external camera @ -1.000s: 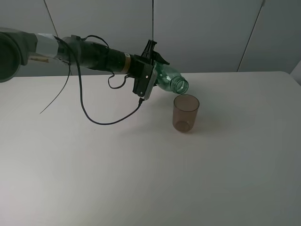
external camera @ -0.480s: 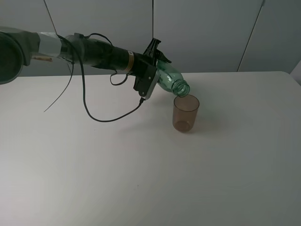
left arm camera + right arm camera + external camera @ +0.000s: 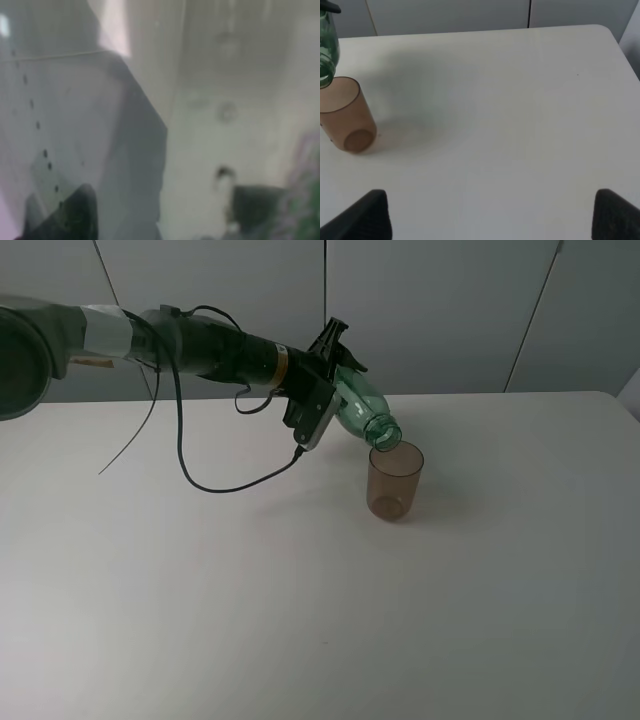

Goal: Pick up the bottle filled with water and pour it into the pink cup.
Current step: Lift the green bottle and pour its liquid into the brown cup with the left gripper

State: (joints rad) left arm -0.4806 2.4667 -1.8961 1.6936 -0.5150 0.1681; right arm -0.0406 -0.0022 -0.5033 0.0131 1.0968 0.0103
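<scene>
My left gripper (image 3: 335, 370) is shut on the green transparent bottle (image 3: 362, 408), which is tilted steeply with its open mouth (image 3: 385, 436) just above the far-left rim of the pink cup (image 3: 394, 481). The cup stands upright on the white table. The right wrist view shows the cup (image 3: 344, 116) and the bottle's neck (image 3: 327, 50) over its rim at the far left. My right gripper (image 3: 485, 210) is open, its fingertips (image 3: 367, 212) low in that view, far from the cup. The left wrist view is blurred and shows no clear object.
A black cable (image 3: 225, 485) hangs from the left arm and loops over the white table (image 3: 300, 600). Grey wall panels stand behind the table's back edge. The table's right edge (image 3: 625, 405) is far from the cup.
The left arm has tipped the bottle further down, so its mouth has dropped from beside the cup's rim to just over it. The cup has not moved.
</scene>
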